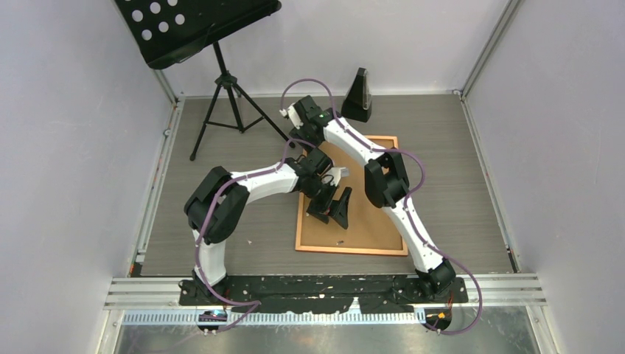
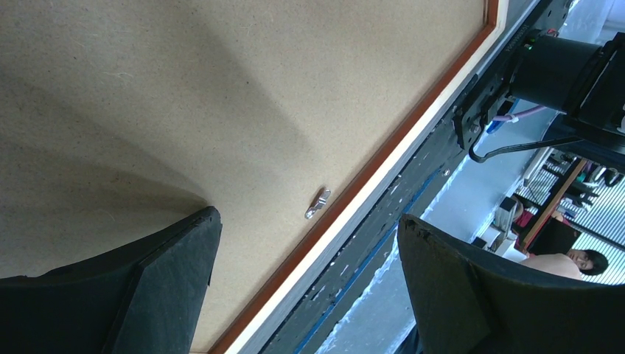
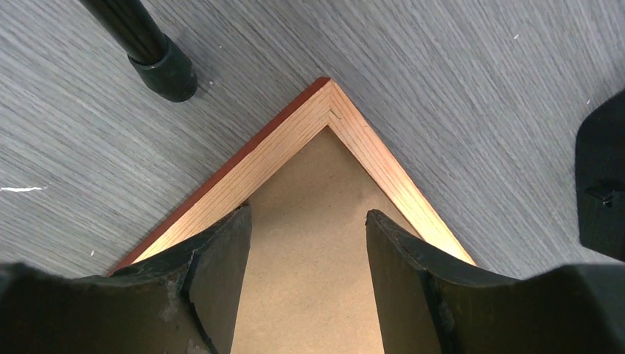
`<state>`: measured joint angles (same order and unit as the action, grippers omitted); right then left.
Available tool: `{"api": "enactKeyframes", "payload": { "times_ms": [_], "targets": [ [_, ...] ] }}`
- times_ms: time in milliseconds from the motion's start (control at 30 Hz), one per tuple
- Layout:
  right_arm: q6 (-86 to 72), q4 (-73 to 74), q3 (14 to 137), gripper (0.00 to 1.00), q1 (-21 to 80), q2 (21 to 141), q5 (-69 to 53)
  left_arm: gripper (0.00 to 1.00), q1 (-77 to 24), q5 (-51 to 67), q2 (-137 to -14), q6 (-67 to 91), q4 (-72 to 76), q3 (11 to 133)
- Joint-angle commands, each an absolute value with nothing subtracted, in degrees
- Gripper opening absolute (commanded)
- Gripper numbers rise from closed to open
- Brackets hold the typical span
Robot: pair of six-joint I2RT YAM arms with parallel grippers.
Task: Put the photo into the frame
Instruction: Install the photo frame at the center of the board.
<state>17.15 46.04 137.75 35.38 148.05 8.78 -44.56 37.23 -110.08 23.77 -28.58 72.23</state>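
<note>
Hovering open and empty, left gripper (image 2: 307, 221) has the clip (image 2: 318, 203) between its jaws, right gripper (image 3: 308, 214) the frame (image 3: 274, 157) corner. Probably best to lower one fingertip beside the clip and nudge it gently.

Grey table (image 1: 457, 133) bears the frame (image 1: 354, 251), tripod stand (image 1: 223, 77), black wedge (image 1: 359, 96).

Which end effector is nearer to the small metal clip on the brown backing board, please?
Left. The left end effector hovers close by the clip; the right end effector sits over the far corner of the frame.
</note>
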Motion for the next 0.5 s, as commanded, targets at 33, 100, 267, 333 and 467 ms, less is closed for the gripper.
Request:
{"api": "enactKeyframes", "payload": {
  "times_ms": [33,100,267,333,467],
  "targets": [
    [25.19,39.73,133.53,0.63,33.75,148.7,13.13,0.94,-45.44,37.4,-111.8,23.82,-28.56,71.57],
    [26.76,38.96,132.07,0.63,33.73,147.9,12.25,0.94,-45.44,37.36,-111.75,23.83,-28.62,71.56],
    [28.3,38.44,130.54,0.63,33.43,146.74,9.01,0.94,-45.44,37.24,-111.71,23.82,-28.56,71.55],
    [28.33,38.64,130.48,0.63,33.29,146.45,8.39,0.94,-45.44,37.1,-111.58,23.79,-28.56,71.5],
    [28.04,38.9,130.32,0.63,33.29,146.04,8.54,0.94,-45.44,36.88,-111.46,23.82,-28.48,71.37]
  ]
}}
